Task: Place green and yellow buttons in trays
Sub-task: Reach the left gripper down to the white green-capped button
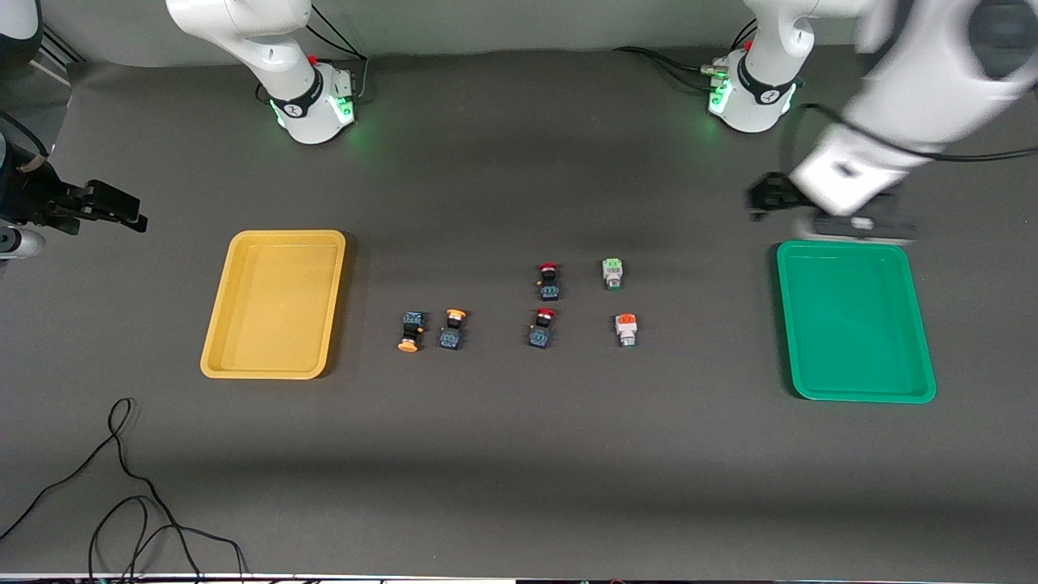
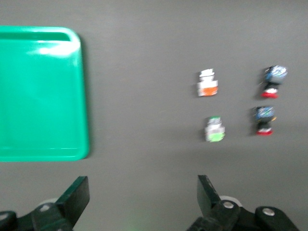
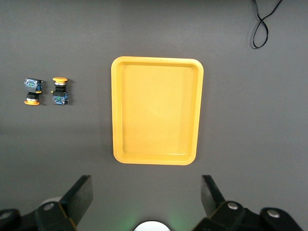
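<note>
Dark grey tabletop (image 1: pixel 519 454). Yellow tray (image 1: pixel 235 357) lies toward the right arm's end, green tray (image 1: pixel 851 324) toward the left arm's end, both with nothing in them. Between the trays, all on bare tabletop: two yellow-capped buttons (image 1: pixel 431 329) side by side nearest the yellow tray; two red-capped switches (image 1: pixel 545 303) mid-table; green-topped white button (image 1: pixel 612 272) and orange-topped white button (image 1: pixel 625 328) nearest the green tray. Left hand (image 1: pixel 770 197) hangs over the tabletop beside the green tray's edge toward the arm bases, fingers (image 2: pixel 77 197) apart, holding nothing. Right hand (image 1: pixel 113 212) hangs near the table edge at the right arm's end, fingers (image 3: pixel 82 195) apart, holding nothing.
</note>
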Controlling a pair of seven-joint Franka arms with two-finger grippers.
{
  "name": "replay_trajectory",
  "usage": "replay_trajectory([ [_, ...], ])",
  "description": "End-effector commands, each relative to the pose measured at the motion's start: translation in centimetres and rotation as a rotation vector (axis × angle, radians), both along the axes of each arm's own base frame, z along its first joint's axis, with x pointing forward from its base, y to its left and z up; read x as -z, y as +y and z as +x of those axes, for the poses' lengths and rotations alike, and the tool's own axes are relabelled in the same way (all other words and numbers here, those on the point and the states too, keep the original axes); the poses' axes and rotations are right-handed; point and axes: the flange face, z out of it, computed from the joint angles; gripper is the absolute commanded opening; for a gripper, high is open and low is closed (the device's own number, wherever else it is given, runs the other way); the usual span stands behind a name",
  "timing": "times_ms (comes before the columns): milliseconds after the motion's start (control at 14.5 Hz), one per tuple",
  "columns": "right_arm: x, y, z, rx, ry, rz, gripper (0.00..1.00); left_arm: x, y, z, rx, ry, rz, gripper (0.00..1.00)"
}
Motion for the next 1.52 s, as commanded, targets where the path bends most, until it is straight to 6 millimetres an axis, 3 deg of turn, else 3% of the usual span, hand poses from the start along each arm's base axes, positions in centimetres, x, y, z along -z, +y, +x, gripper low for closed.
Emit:
replay_trajectory([
  [0,-0.3,0.1,0.1,-0.006,-0.012,0.015,1.0,4.6,-7.6,-3.0,-0.071,-0.02,0.001,1.0],
  [207,-0.3,-0.3,0.0,0.0,-0.011,0.016,1.0,7.1,-13.0,-5.0,-0.088,-0.025,0.007,1.0],
  [414,-0.4,-0.3,-0.1,0.002,-0.007,0.016,1.0,10.1,-14.4,-5.3,-0.068,0.001,0.051,1.0],
  [552,-0.4,-0.4,-0.1,0.003,-0.006,0.016,1.0,14.6,-15.0,-4.3,-0.056,0.011,0.067,1.0],
  [759,-0.4,-0.4,-0.1,0.006,-0.006,0.016,1.0,23.4,-15.3,-3.0,-0.023,0.02,0.087,1.0],
  [897,-0.5,-0.9,-0.2,0.014,-0.006,0.016,1.0,27.0,-15.2,-3.1,-0.026,0.004,0.052,1.0],
  [1034,-0.7,-1.8,-0.4,0.029,-0.006,0.019,1.0,29.0,-15.1,-3.1,-0.021,-0.008,0.038,1.0],
  [1241,-0.6,-1.5,-0.4,0.031,-0.004,0.032,1.0,31.5,-15.2,-3.2,-0.008,-0.012,0.031,1.0],
  [1379,-0.3,-0.5,-0.4,0.034,0.001,0.068,1.0,32.7,-15.4,-3.6,-0.005,-0.004,0.029,0.88],
  [1448,-0.1,0.8,-0.2,0.064,0.008,0.064,1.0,33.0,-15.5,-3.9,-0.017,0.0,0.03,0.76],
])
